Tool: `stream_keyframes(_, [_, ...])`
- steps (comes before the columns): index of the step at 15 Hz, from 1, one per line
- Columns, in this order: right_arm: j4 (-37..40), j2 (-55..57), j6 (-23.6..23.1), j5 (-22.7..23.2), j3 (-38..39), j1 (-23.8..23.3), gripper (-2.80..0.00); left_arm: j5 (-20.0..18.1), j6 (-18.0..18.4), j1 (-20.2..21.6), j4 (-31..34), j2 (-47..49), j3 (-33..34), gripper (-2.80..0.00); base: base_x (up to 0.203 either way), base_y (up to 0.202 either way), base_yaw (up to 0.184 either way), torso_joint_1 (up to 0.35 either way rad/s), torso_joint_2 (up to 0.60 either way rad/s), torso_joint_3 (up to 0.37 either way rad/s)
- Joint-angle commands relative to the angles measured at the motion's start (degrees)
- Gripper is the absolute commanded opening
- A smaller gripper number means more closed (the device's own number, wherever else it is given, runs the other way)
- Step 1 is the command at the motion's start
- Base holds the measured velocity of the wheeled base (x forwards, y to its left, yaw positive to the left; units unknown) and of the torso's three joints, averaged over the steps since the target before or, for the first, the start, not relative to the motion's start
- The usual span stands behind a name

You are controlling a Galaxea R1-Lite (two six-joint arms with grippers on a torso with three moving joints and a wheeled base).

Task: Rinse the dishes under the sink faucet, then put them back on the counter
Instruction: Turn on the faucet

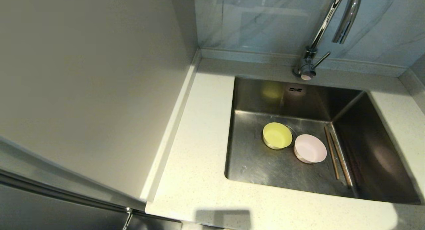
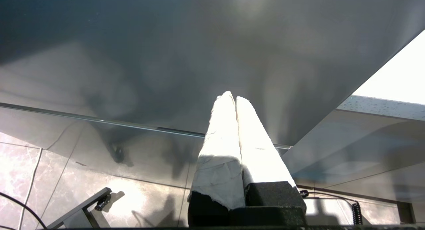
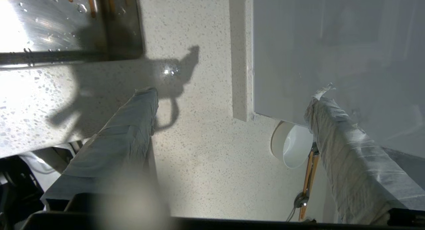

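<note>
1. Steel walls of the sink (image 1: pixel 285 97) enclose every dish: yellow-green bowl (image 1: pixel 277 135) near the basin's centre over the drain, pink bowl (image 1: pixel 310 148) touching it at about four o'clock, chopsticks (image 1: pixel 337 153) at three o'clock of the pink one, lying along the right wall; nothing is back on the counter (image 1: pixel 199 150) yet.
2. Right gripper (image 3: pixel 232 100) hangs empty above the speckled counter, fingers spread wide, just outside the basin's corner; left gripper (image 2: pixel 235 100) is parked low and away from the sink, fingers pressed together.
3. Risk: the bowls touch, so reaching for one could shove the other or trap both rims.
4. Risk: wet bowl walls may slip from the padded fingers; a drop onto steel could bounce it.
5. Risk: thin chopsticks lie flat against the wall; fingers may scrape steel before closing, or lift only one.
6. Risk: the faucet (image 1: pixel 332 27) at twelve o'clock arches over the basin; a raised dish could strike its spout.
</note>
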Motion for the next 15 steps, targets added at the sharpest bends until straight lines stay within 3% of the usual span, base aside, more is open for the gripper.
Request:
stream_keyframes(1, [0.3,-1.6,0.0,-0.6,1.7,0.0,0.00,0.0,0.0,0.0,0.0,-0.2,0.0,-2.80,0.000,0.000,0.000,0.000,0.00,0.000])
stream_keyframes(8, [0.3,-4.0,0.2,-0.6,6.5,0.3,0.00,0.0,0.0,0.0,0.0,-0.2,0.0,-2.80,0.000,0.000,0.000,0.000,0.00,0.000])
stream_keyframes(15, [0.3,-4.2,0.6,0.1,6.0,0.3,0.00,0.0,0.0,0.0,0.0,-0.2,0.0,-2.80,0.000,0.000,0.000,0.000,0.00,0.000])
